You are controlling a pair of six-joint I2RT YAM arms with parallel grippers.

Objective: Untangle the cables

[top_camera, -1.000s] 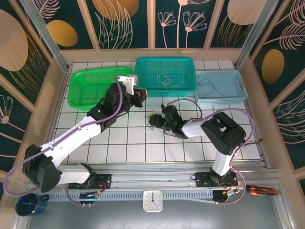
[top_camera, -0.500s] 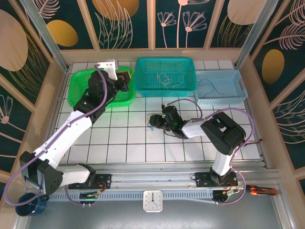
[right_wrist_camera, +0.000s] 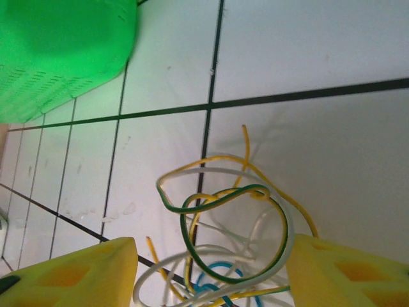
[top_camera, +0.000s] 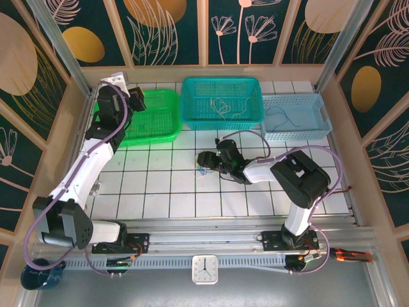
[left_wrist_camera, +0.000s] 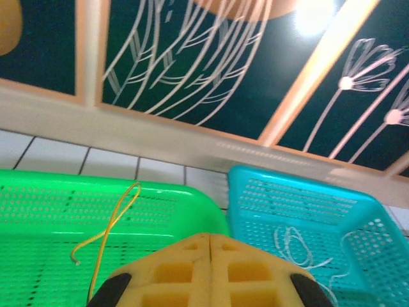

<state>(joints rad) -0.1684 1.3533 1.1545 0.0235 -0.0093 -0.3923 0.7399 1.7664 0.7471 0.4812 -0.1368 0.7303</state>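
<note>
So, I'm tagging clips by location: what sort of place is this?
Probably a robot lab test cell: a tiled table boxed in by printed leaf-pattern panels, the left arm and right arm bolted at its edge, and a clock facing the camera.

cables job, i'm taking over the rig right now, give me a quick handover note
Left gripper: shut, over the green basket. A yellow-orange cable runs beside its finger there; I cannot tell if it is pinched.
Right gripper: open, one finger on each side of the tangle on the table.
Done: white cable in the teal basket, light blue cable in the blue basket.
Left: separate the tangle.
</note>
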